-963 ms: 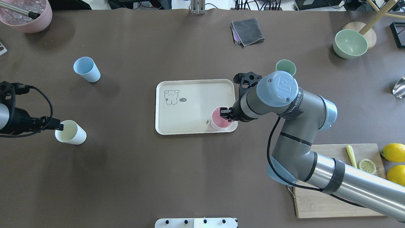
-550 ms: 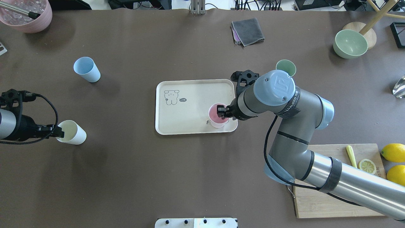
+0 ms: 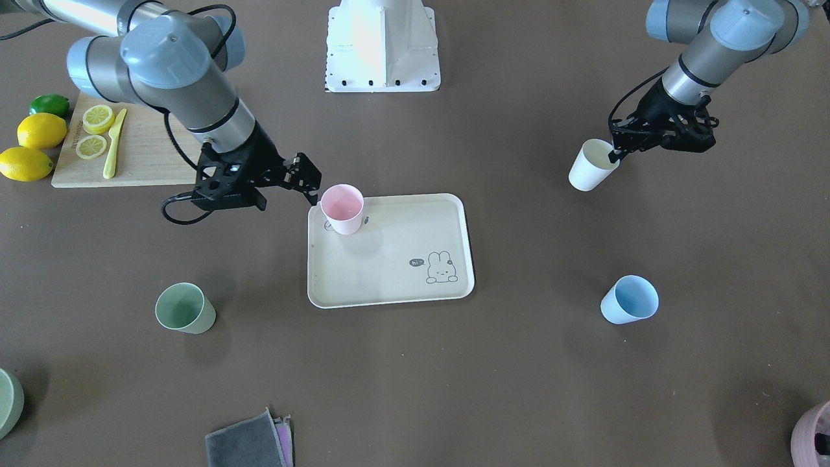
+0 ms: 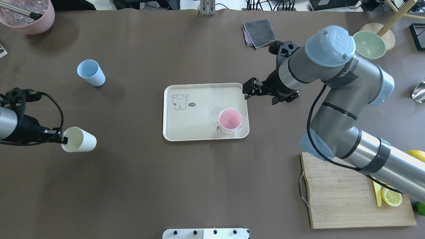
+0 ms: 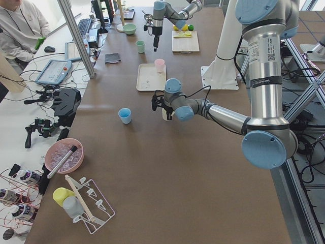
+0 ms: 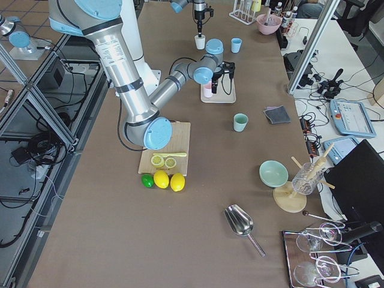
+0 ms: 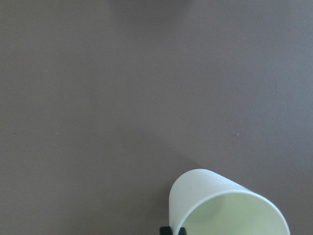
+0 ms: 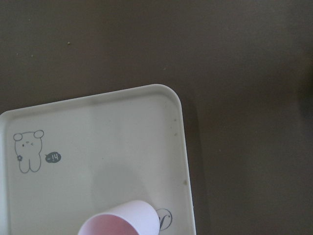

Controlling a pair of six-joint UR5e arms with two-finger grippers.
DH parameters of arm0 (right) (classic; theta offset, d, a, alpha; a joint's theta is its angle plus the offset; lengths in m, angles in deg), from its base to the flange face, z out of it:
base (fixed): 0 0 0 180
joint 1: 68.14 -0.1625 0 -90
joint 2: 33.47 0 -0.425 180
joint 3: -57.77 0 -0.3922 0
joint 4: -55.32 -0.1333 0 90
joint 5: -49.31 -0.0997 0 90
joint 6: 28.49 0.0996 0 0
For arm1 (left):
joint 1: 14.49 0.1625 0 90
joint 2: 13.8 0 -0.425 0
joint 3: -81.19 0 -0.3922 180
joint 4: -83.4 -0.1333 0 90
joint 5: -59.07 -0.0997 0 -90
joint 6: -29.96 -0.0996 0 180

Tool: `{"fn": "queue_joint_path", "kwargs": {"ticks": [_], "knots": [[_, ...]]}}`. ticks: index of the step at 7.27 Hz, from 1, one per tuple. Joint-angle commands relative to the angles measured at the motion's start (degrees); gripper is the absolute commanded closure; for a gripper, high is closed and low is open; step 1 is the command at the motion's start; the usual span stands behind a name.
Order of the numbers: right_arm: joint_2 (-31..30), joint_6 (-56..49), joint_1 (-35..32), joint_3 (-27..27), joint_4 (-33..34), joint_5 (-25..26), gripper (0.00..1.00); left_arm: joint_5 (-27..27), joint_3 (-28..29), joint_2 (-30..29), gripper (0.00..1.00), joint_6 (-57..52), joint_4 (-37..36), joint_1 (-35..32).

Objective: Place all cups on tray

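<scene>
The cream tray (image 4: 199, 114) with a bunny drawing lies mid-table; it also shows in the front view (image 3: 389, 259) and the right wrist view (image 8: 98, 137). A pink cup (image 4: 230, 120) stands upright on the tray's near right corner (image 3: 342, 207) (image 8: 122, 220). My right gripper (image 4: 247, 90) is open and empty, raised beside the tray's far right corner (image 3: 310, 178). My left gripper (image 4: 63, 139) is shut on the rim of a cream cup (image 4: 81, 141), which is tilted (image 3: 591, 165) (image 7: 215, 200). A blue cup (image 4: 90, 72) stands far left. A green cup (image 3: 185, 309) stands right of the tray, hidden under my right arm in the overhead view.
A wooden cutting board (image 4: 345, 196) with lemon slices and a knife lies near right. A green bowl (image 4: 370, 44) and grey cloth (image 4: 260, 32) are at the far side. A pink bowl (image 4: 28, 16) sits at the far left corner.
My right gripper let go of the pink cup, which stays on the tray, and drew back up toward the far right. My left gripper closed on the cream cup and shifted it slightly right.
</scene>
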Motion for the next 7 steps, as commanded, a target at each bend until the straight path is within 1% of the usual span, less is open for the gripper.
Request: {"fn": "queue_joint_path", "kwargs": {"ticks": [1,2,3,4,5,6,7], "knots": [[-3.51,-8.36,-5.25,0.64,0.88,-1.63,0.0,2.87,-0.23,-9.7,1.0,0.15,-8.34,-3.09],[-3.7,-12.15,-8.49,2.91,1.49,-1.89,0.0,2.26,0.81,-17.15,1.0,1.98,-15.53,-2.83],[-3.53,-16.02,-10.61,5.2,2.54,-1.89,0.0,-0.27,3.26,-25.14,1.0,6.44,-21.69,-2.57],[-3.18,-19.71,-12.72,9.05,2.2,-1.89,0.0,-5.34,5.55,-29.14,1.0,8.31,-22.8,1.17],[-3.0,-22.79,-14.48,12.14,1.85,-1.89,0.0,-9.22,8.27,-32.4,1.0,12.77,-22.81,6.26],[-2.74,-23.35,-14.84,13.47,1.84,-1.89,0.0,-12.83,10.91,-35.82,1.0,15.86,-22.9,9.09],[-1.43,-22.83,-14.76,15.57,1.67,-1.89,0.0,-14.08,11.02,-36.21,1.0,17.1,-22.9,11.21]]}}
